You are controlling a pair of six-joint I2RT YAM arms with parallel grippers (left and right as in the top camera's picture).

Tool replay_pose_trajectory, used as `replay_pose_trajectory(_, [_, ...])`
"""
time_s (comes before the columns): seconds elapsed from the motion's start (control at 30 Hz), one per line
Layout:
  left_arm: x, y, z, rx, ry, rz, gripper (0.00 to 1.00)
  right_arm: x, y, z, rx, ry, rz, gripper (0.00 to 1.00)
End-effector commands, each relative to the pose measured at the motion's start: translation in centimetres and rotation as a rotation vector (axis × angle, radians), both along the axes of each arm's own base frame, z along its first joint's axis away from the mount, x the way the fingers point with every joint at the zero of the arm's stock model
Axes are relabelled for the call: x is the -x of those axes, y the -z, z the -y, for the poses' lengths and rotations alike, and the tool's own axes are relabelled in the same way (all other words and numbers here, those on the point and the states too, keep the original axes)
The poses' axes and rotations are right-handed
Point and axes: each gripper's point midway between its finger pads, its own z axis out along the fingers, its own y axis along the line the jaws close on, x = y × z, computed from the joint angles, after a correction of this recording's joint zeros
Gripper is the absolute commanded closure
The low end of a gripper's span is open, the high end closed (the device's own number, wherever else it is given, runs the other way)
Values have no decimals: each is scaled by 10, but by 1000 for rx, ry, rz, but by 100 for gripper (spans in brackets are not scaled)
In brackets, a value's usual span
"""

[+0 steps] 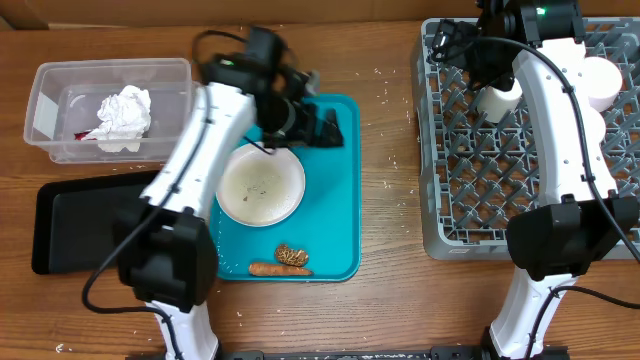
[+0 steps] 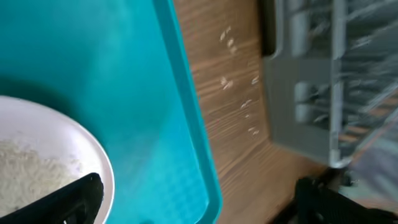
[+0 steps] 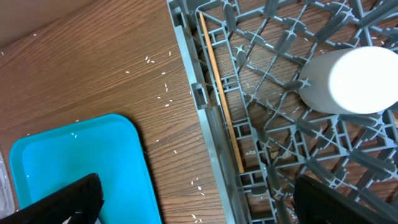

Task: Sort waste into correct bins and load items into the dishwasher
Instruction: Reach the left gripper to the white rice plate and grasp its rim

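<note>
Loading looks partly done, and the step in hand seems to be the round white plate (image 1: 260,185). It sits on the teal tray (image 1: 340,200) in the middle of the worktop, with rice grains (image 2: 31,165) scattered on it. The left fingers (image 2: 74,196) hover above the tray's far right part, spread wide with nothing between them. In the left wrist view one finger shows over the plate's rim and the other is out beyond the tray's edge, over bare wood. The next move probably calls for shifting toward the plate and lowering until the fingers straddle its rim, then keeping it level so the rice can be tipped into a bin before the plate goes to the rack. A carrot piece (image 1: 266,268) and a brown lump (image 1: 292,255) wait at the tray's near edge. The clear tub (image 1: 45,100) at the far left corner holds the tissue (image 1: 125,110), and the black tray (image 1: 80,230) lies along the left edge. The right fingers (image 3: 62,199) hang wide open and empty over the left side of the grey rack (image 1: 450,200) at the right edge, where a chopstick (image 3: 221,99) and a white cup (image 3: 354,81) lie
</note>
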Motion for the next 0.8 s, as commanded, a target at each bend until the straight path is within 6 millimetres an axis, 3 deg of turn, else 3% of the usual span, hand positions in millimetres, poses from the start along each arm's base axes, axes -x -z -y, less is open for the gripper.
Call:
replay_pose_trajectory(0.0, [-1,11,-22,-309,-190,41,0,-2,-15,0,4,2,42,0])
replay_pose_trajectory(0.1, [1,15,-34,-492,-354,83,2,-2,-15,0,4,2,42,0])
replay_pose_trajectory(0.2, [9,21,-28,-536,-344,100,20,-2,-15,0,4,2,42,0])
replay_pose_trajectory(0.23, [12,25,-28,-543,-345,91,21,-2,-15,0,4,2,42,0])
replay_pose_trajectory(0.53, [36,81,-33,-544,-332,-14,25,-2,-15,0,4,2,42,0])
replay_pose_trajectory(0.77, [34,104,-29,-512,-331,11,33,-2,-15,0,4,2,42,0])
